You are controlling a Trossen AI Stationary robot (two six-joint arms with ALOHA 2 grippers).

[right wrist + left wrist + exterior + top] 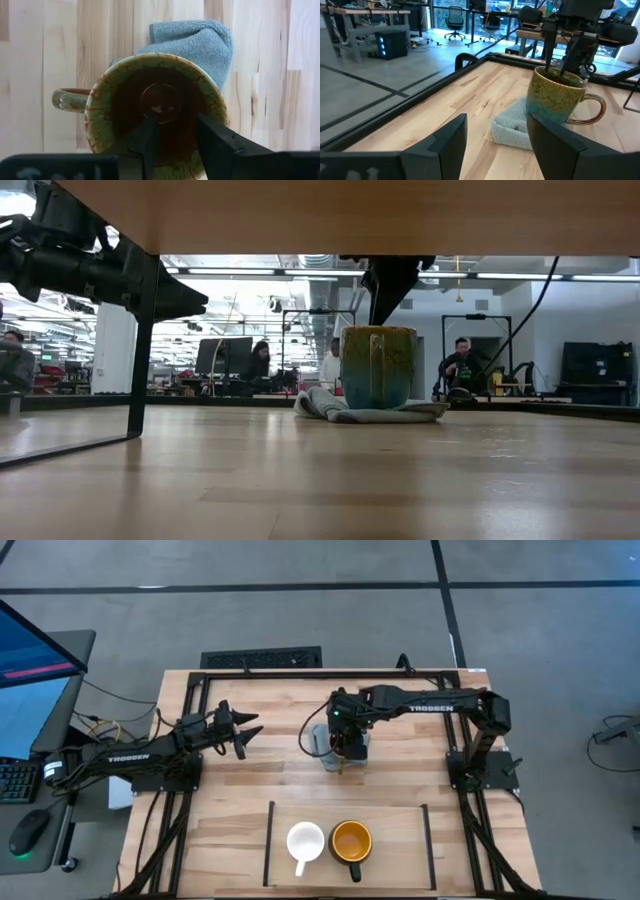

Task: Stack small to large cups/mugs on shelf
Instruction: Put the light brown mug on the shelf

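The brownish-gold mug (338, 745) stands upright mid-table by the grey cloth (320, 740); whether it stands on the cloth (330, 408), I cannot tell. Its handle (65, 98) points toward the table's near edge. My right gripper (175, 120) is open and points down at the mug's mouth (555, 77). The white mug (305, 843) and the dark mug with orange inside (351, 842) stand side by side on the shelf (395, 830). My left gripper (245, 732) is open and empty, left of the cloth, aimed at the mug (555, 100). My right gripper comes at the brownish-gold mug from above, pointing down. One finger (150, 137) is inside the mouth; the other (220, 142) is inside it too, toward the side away from the handle. Whether either finger touches the mug, I cannot tell.
Two thin black bars (270, 840) (427, 840) bound the shelf at the table's near edge. A black metal frame (200, 675) runs along the far and side edges. Bare wood lies right of the dark mug on the shelf.
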